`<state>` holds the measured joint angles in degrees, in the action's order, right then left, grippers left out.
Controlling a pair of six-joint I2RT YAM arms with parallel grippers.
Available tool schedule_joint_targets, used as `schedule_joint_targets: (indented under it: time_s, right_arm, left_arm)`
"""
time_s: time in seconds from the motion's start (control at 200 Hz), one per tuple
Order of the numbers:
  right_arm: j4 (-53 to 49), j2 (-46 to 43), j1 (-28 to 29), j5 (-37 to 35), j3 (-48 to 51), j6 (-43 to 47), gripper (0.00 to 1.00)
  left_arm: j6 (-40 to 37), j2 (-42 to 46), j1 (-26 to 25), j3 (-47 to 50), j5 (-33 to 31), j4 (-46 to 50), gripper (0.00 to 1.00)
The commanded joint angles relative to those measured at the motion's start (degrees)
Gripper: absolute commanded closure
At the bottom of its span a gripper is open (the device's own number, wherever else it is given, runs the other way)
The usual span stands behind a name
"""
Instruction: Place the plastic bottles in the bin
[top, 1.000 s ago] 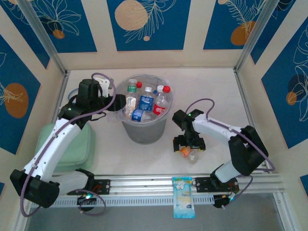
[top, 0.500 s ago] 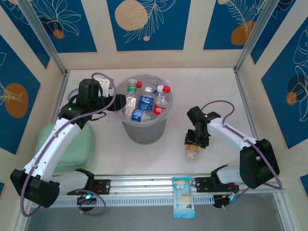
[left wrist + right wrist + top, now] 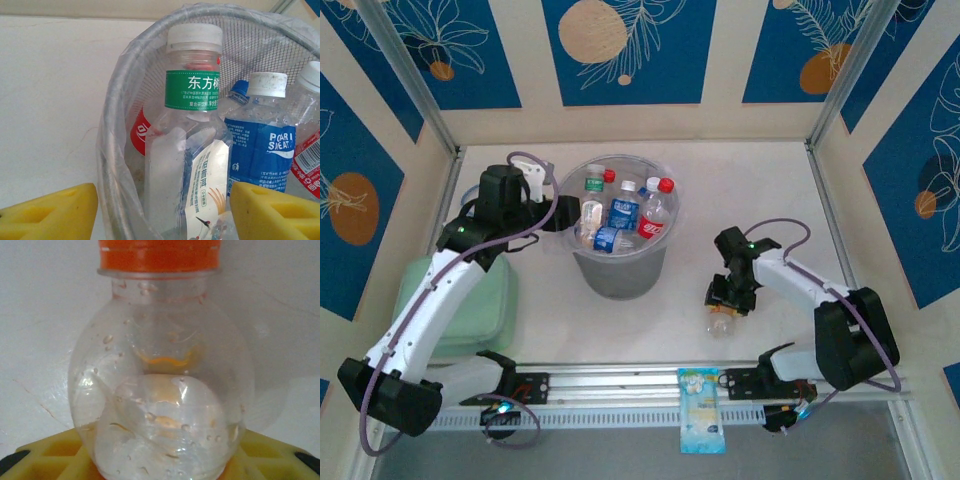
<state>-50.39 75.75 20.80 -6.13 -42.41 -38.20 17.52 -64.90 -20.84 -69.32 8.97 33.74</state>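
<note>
— Where's the orange-capped bottle (image 3: 721, 322)?
— On the desk (image 3: 750, 190), touching your right claw (image 3: 728, 304), cap pointing away; whether it's clamped, I can't tell. The claw has shifted slightly right since a second ago.

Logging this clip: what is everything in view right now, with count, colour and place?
bin: one, translucent grey-white, mid-table.
bottles in the bin: at least six, clear with green, blue, red or white labels, inside the bin.
orange-capped bottle: one, clear, in the right gripper, right of the bin.
pad: one, pale green, near left of the table.
packet: one, blue and white, across the near rail.
table: one, white.
left gripper: open, yellow pads, at the bin's left rim.
right gripper: shut on the orange-capped bottle.
</note>
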Motion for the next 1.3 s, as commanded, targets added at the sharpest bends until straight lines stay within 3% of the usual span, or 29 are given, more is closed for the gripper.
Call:
schedule_joint_targets:
  time_s: [0.0,0.145,0.27,0.495,0.605,0.73,0.835,1.086,1.296]
  right_arm:
    - [-4.25,-5.99,-1.82,1.02,-3.93,2.13,0.53]
    - [-9.13,-14.90,-5.98,3.31,-13.79,6.80,0.62]
    - [-9.31,-20.45,-7.66,6.23,-23.61,11.13,0.81]
    - [-2.61,-19.64,-9.29,19.94,-40.84,10.19,0.96]
    - [5.63,-15.36,-2.58,21.11,-44.84,6.41,0.98]
    - [8.35,-6.89,10.21,8.56,-52.27,6.29,0.98]
    - [10.08,0.59,16.83,2.99,-57.29,4.86,0.98]
    - [9.64,17.89,23.50,-1.80,-67.96,2.96,0.99]
    - [0.56,29.37,26.50,-1.59,-78.42,20.93,1.00]
  left_arm:
    - [-1.08,1.06,0.71,-1.44,-0.09,1.63,0.30]
    - [-0.99,1.58,0.66,-1.78,0.01,1.42,0.31]
    - [-0.96,2.49,0.69,-2.38,-0.06,1.48,0.31]
    - [-1.81,3.68,0.71,-3.67,-1.09,2.68,0.34]
    - [-1.45,4.03,0.87,-3.23,-1.64,2.39,0.36]
    - [-1.42,3.93,0.99,-3.19,-1.94,3.11,0.37]
    - [-1.57,3.22,1.07,-2.96,-4.47,4.74,0.39]
    - [-1.53,3.47,1.06,-1.19,-2.76,4.02,0.41]
    - [-1.60,4.32,1.14,-0.62,-1.50,3.64,0.42]
